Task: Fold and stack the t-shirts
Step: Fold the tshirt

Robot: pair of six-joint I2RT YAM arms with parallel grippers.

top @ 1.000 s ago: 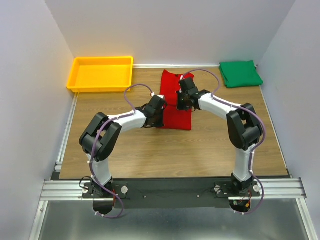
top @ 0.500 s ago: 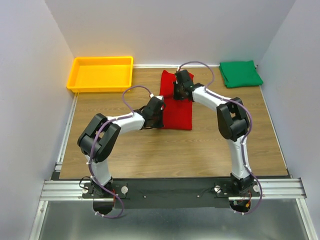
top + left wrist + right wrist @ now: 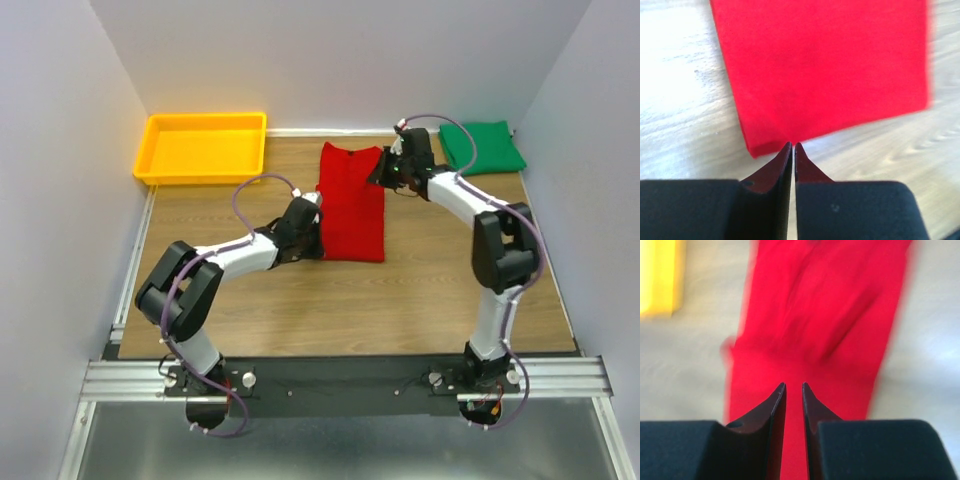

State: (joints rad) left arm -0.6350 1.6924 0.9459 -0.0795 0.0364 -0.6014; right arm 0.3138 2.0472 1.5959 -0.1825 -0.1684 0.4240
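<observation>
A bright red cloth t-shirt (image 3: 352, 205) lay flat on the wooden worktop (image 3: 400, 290) at the centre of the overhead view, folded into a long narrow strip running from the far edge toward the arms. A solid green cloth t-shirt (image 3: 482, 147), already folded into a compact square, sat well apart in the upper right corner, probably parked there as the base of the stack. The yellow plastic tray (image 3: 203, 148) in the upper left held nothing visible. The left pincer (image 3: 792, 146) sat low at the strip's near-left corner with its jaws pressed almost together, only a hairline slit between them. Its tips met the hem, but whether cloth was actually nipped could not be told; the placement suited anchoring that end so the strip would not slide. The right pincer (image 3: 793, 386) hung at the strip's upper right, above the cloth, with its jaws a little spread and nothing between them; its wrist view, smeared by motion, looked across the red fabric toward the tray. Judging from this layout, the lengthwise fold looked done, while a crosswise fold and the stacking with the green shirt were not yet done.
</observation>
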